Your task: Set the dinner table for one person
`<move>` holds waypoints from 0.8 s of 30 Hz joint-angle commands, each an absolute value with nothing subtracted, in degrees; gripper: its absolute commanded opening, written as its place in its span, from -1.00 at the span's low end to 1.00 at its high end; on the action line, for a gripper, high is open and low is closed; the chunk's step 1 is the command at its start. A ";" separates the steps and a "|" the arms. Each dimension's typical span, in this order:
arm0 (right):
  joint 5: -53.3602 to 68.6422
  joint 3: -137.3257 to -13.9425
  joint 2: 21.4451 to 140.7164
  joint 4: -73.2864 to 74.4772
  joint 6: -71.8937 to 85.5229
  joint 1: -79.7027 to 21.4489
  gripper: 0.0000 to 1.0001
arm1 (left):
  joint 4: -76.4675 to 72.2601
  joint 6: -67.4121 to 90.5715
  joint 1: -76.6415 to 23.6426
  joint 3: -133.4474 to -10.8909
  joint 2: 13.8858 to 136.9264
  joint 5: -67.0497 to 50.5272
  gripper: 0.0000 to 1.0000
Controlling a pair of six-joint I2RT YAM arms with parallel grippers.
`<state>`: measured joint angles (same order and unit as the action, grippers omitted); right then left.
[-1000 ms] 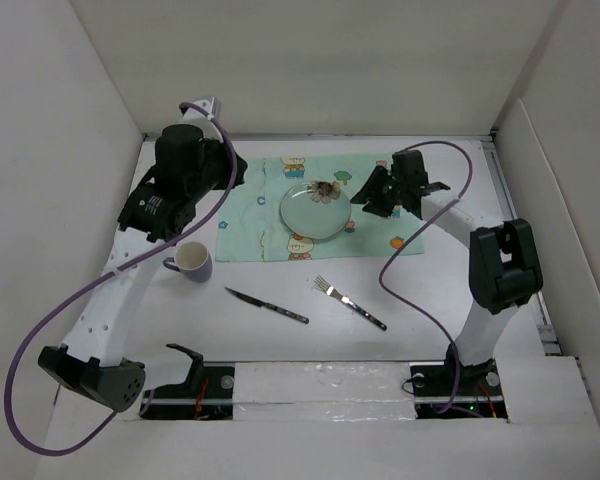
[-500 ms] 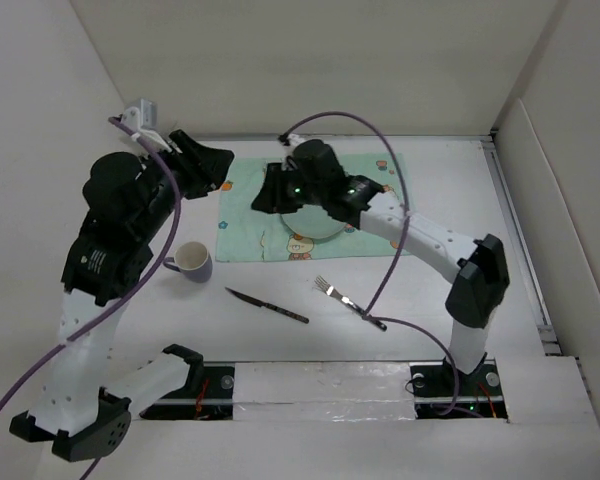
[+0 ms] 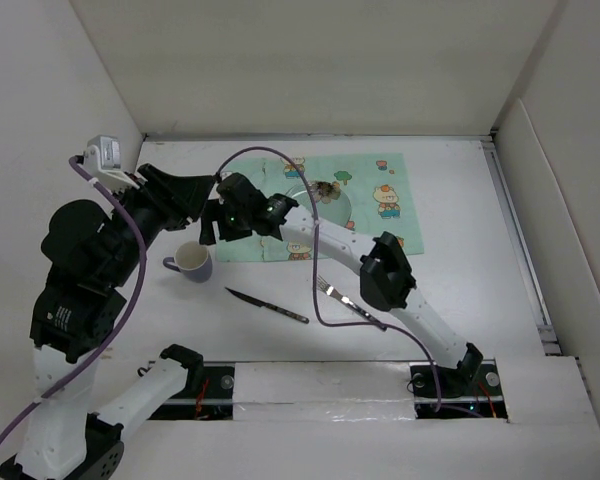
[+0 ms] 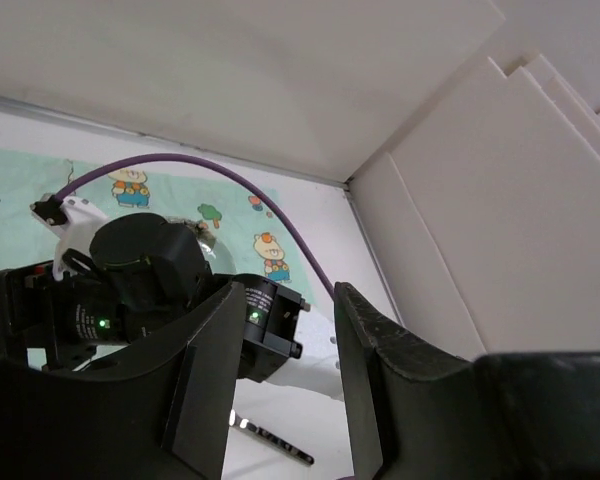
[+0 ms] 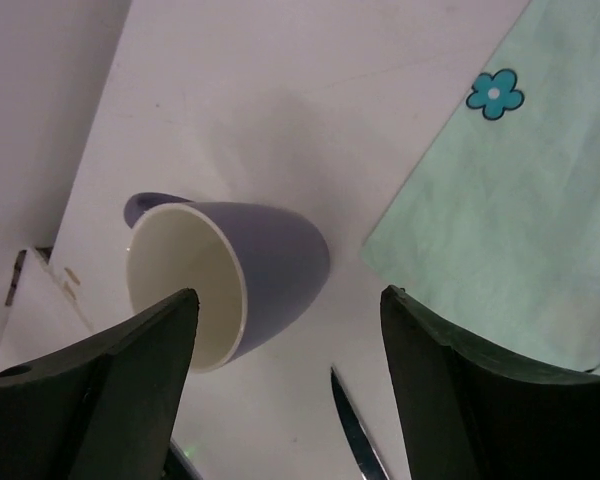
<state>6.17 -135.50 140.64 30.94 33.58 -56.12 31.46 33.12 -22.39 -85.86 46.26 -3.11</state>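
The dinner table (image 3: 460,290), a large matte white rectangular tabletop, fills the middle of the top view. On it we count one mint-green printed cloth placemat (image 3: 380,215) at upper centre under one clear glass plate (image 3: 336,210). There is one purple ceramic mug (image 3: 192,261) at left, and one dark-handled metal knife (image 3: 267,305) and one fork (image 3: 348,300) below centre. The left gripper (image 4: 288,295) and the right gripper (image 5: 288,298) both gape, holding nothing.

top view. right claw (image 3: 210,230) reaches past the left edge of the mint-green placemat (image 3: 380,215), over the dinner table (image 3: 460,250) — the purple mug (image 3: 192,262) stands upright just on this claw's near side. left claw (image 3: 208,186) sits just beyond it. knife (image 3: 268,306) and fork (image 3: 348,303) lie nearer the bases, to the claw's right; the glass plate (image 3: 332,208) — partly hidden by the arm — lies to its right on the placemat.
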 commanded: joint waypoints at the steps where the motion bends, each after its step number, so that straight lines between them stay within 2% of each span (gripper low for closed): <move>1: 6.59 -138.44 141.33 31.82 34.63 -58.01 0.54 | 31.99 32.52 -22.32 -84.73 45.88 -4.04 -0.24; 6: 8.52 -134.74 142.03 29.45 36.56 -59.33 0.35 | 32.34 31.47 -22.32 -84.11 44.83 -2.81 -0.23; 7: 8.35 -134.30 142.03 29.27 36.74 -59.33 0.21 | 32.43 31.38 -22.32 -83.59 44.74 -2.64 -0.23; 8: 8.52 -132.56 141.77 28.05 37.96 -59.85 -0.09 | 32.61 31.38 -22.32 -83.06 44.65 -2.38 -0.23; 9: 8.53 -132.54 141.77 28.04 37.97 -59.85 -0.09 | 32.78 31.38 -22.32 -83.06 44.65 -2.37 -0.23; 10: 8.79 -131.93 141.25 27.52 38.40 -59.85 -0.26 | 33.04 31.12 -22.32 -83.06 44.65 -2.20 -0.23; 11: 9.31 -131.23 140.98 25.77 39.19 -59.85 -0.54 | 33.22 30.85 -22.32 -83.06 44.74 -1.33 -0.22; 13: 9.40 -131.48 140.98 25.66 39.20 -59.85 -0.63 | 33.31 30.85 -22.32 -82.97 44.65 -1.06 -0.22; 14: 9.67 -131.75 140.80 25.66 39.37 -59.85 -0.88 | 33.40 30.85 -22.32 -82.97 44.82 -0.71 -0.22; 15: 9.67 -132.01 140.63 25.75 39.55 -59.85 -0.99 | 33.40 30.85 -22.32 -82.97 44.74 -0.62 -0.22; 20: 10.02 -126.40 133.44 19.54 40.07 -57.31 -1.00 | 32.35 30.41 -22.32 -83.58 45.61 2.10 -0.21; 24: 11.33 -117.97 120.28 14.95 40.61 -50.64 -1.00 | 30.42 28.83 -22.32 -85.16 48.42 2.37 -0.20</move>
<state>9.93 -119.50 134.26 25.32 39.24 -56.99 34.39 30.85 -22.39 -83.26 46.09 0.95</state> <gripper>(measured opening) 0.033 0.400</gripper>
